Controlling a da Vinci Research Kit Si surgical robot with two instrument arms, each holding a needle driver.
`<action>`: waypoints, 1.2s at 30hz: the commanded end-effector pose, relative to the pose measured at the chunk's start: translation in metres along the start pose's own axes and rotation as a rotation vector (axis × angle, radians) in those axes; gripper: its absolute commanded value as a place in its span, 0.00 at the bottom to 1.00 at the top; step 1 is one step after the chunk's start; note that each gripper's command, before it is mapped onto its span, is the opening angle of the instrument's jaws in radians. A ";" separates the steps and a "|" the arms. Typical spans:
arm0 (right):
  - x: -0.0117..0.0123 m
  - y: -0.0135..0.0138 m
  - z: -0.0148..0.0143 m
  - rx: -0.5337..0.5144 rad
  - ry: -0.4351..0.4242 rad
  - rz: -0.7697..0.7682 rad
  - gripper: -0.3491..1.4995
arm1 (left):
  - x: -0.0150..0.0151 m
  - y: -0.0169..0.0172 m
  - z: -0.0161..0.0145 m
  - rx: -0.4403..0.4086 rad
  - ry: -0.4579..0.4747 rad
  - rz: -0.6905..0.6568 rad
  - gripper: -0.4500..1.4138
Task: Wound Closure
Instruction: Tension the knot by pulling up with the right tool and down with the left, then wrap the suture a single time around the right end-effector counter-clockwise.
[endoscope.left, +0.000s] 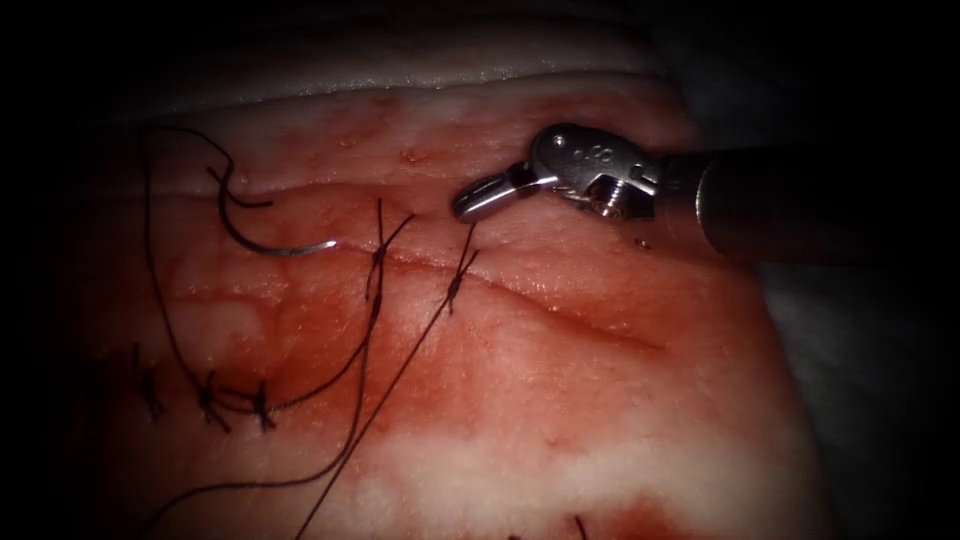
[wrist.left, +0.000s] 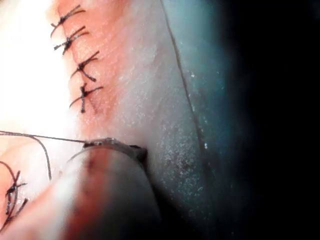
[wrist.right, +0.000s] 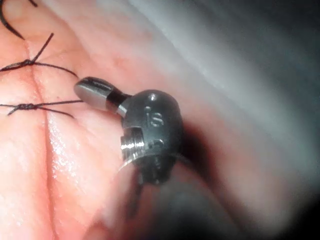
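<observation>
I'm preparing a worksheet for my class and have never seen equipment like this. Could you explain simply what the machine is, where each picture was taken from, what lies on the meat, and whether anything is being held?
This is a surgical practice robot stitching a cut in pork belly, the tissue. One picture comes from an endoscope looking down on the wound; the other two come from small cameras riding near each arm's wrist. The metal piece entering from the right is the right tool, a slim shaft ending in two small jaws. They are shut and hold a short tail of thread. In the left wrist view, I can't tell how the left tool stands. The curved needle lies free on the tissue left of the cut, held by neither tool. Dark thread trails across the surface, and tied stitches cross the cut.
</observation>
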 end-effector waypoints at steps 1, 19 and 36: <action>-0.0001 0.0008 0.0006 -0.002 0.001 -0.001 0.00 | 0.0002 -0.0003 0.0010 -0.003 0.003 0.010 0.00; 0.0019 -0.0019 -0.0014 -0.148 0.186 0.071 0.90 | 0.0037 -0.0103 -0.0103 0.314 0.166 0.043 0.00; 0.0048 -0.0056 -0.0060 -0.331 0.289 0.029 0.00 | 0.0032 -0.0252 -0.0187 0.609 0.261 0.107 0.00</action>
